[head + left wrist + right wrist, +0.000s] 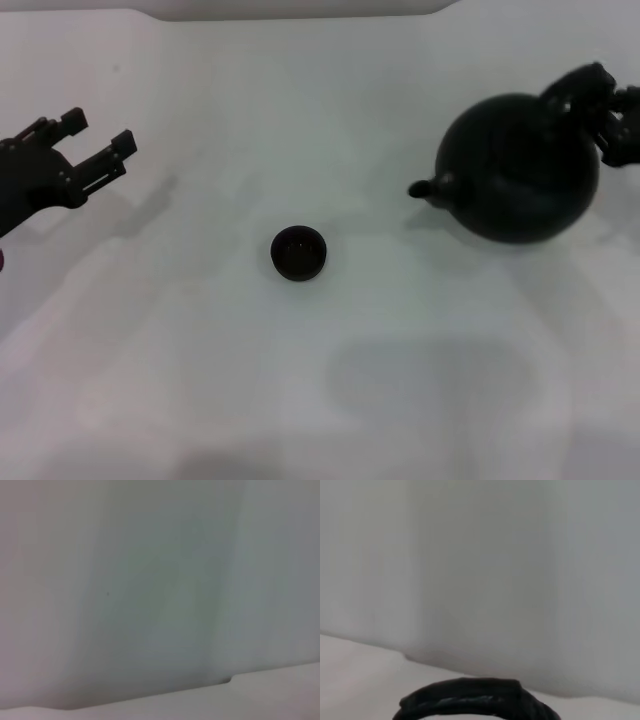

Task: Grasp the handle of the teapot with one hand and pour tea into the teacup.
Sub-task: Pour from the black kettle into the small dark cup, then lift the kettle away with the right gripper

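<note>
The round black teapot (515, 170) is held up over the right of the white table, its spout (421, 188) pointing left toward the teacup. Its black arched handle (572, 86) rises at the pot's far right side. My right gripper (612, 112) holds the handle, merging with it in the head view. The right wrist view shows only the top of the handle (470, 696) close below the camera. The small dark teacup (298, 252) sits at the table's middle, well left of the spout. My left gripper (98, 135) is open and empty at the far left.
The white table (200, 360) has a raised back edge (300, 12). The left wrist view shows only the pale surface and a wall edge (230, 681).
</note>
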You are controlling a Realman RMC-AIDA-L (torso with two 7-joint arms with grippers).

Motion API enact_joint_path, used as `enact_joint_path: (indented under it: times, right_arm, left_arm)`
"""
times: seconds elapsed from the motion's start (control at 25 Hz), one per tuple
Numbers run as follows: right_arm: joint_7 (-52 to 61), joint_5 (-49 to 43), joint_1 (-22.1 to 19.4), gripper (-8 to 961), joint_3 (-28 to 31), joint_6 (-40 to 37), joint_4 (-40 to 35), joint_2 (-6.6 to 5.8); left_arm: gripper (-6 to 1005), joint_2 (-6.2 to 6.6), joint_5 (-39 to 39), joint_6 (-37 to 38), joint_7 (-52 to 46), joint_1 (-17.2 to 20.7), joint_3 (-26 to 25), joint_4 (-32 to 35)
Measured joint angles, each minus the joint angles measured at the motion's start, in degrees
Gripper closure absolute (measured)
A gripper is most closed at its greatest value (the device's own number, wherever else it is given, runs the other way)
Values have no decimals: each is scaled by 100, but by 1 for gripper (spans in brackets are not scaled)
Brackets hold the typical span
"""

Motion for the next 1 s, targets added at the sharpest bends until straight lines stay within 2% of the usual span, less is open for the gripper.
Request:
enact_joint_path:
  times: [0.28,0.56,0.8,0.92,1.0]
  right_arm:
    - [-484,-51,-45,817,-1399,1773,-705,-48]
    - [-537,-803,-136,818,-2518,3074,-1292,-61]
    - [-828,-1016,-227,819,-3208,3878,-1661,-72]
    - [-1332,-959,-284,819,-3683,4546,-1862,-69]
    - [-1431,-936,-288,820,-3777,4671,-1897,-67]
  left_arm:
    - [236,0,-12,-2,41,36,1,-76]
    - [235,5,-52,-3,43,73,0,-79]
    - [235,9,-52,-3,57,54,0,-85]
    - [235,15,-52,8,57,37,0,-90]
    - [235,19,-52,35,64,31,0,-99]
